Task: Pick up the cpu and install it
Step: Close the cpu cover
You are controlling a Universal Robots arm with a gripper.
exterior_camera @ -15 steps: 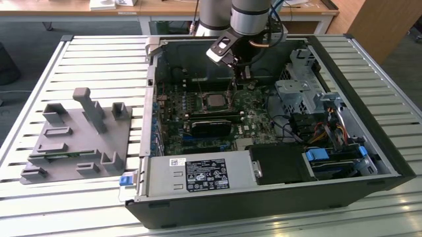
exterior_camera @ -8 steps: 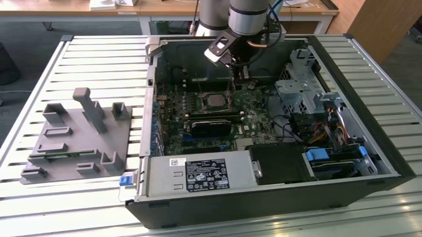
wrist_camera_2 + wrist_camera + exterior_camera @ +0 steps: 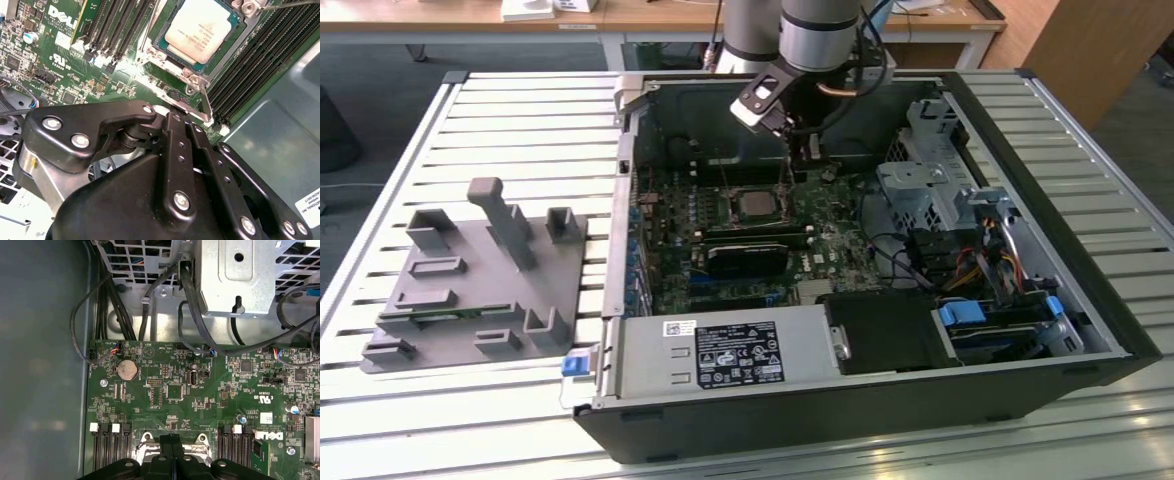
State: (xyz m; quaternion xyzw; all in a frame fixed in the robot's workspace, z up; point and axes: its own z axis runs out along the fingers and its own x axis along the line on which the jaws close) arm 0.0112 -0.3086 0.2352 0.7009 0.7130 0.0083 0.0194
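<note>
1. The cpu [image 3: 202,27] lies flat, silvery top up, inside the metal socket frame [image 3: 240,42] on the motherboard [image 3: 200,390]. The board sits in the open computer case [image 3: 854,420], which rests on the slatted surface [image 3: 520,120], and the socket is toward the edge where the arm reaches in.
2. The gripper [image 3: 182,120] hangs low over the board just beside the socket. Its jaws are pressed together with nothing between them.
3. The tips are very near the bent metal lever [image 3: 202,100] at the socket's corner. They may be touching it, but the black links cover the contact point, so I cannot tell.
4. Risk, as I judge it: a sideways slip this close to the board could rake the tips across the small parts or the memory slots [image 3: 260,65] flanking the socket.
5. If the cpu is not sitting square, force on the lever or frame could damage the contacts beneath it.
6. In the first wrist view the gripper covers most of the socket.
7. I cannot make out whether the frame is latched down or only resting on the chip.
8. The underside of the cpu and its corner alignment are hidden.
9. A grey holder tray [image 3: 467,290] sits close beside the case, toward the surface's edge at the exterior view's left.
</note>
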